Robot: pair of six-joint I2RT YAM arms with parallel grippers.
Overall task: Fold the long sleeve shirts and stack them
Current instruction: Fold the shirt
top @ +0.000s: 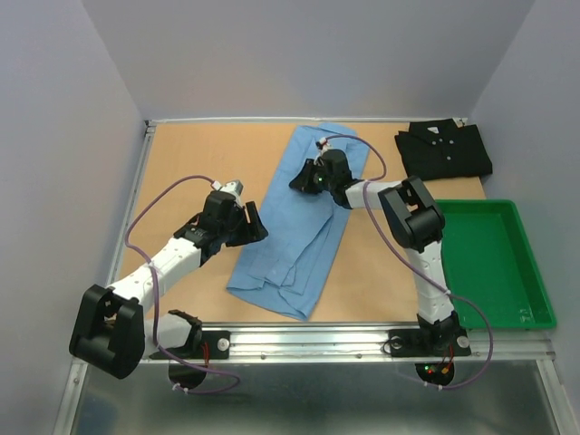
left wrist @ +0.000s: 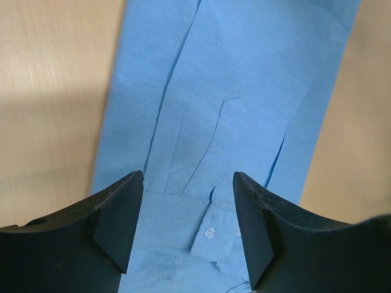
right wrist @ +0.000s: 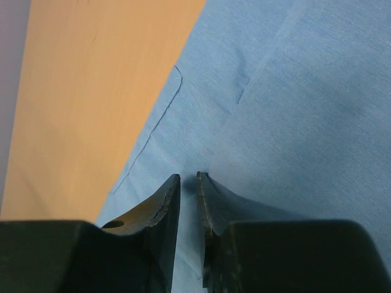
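The light blue long sleeve shirt [top: 290,245] lies folded lengthwise down the middle of the table. My left gripper [top: 249,222] hovers open at its left edge. In the left wrist view, the left gripper [left wrist: 188,183] straddles a buttoned cuff [left wrist: 211,235] of the blue shirt [left wrist: 244,73]. My right gripper [top: 302,181] sits on the shirt's upper part. Its jaws [right wrist: 188,177] are pinched nearly together on a fold of the blue cloth [right wrist: 293,91]. The black long sleeve shirt [top: 442,149] lies folded at the back right corner.
A green plastic tray [top: 489,263] sits along the table's right side, below the black shirt. Bare wooden tabletop [top: 181,163] spreads left of the blue shirt. Grey walls close in the back and both sides.
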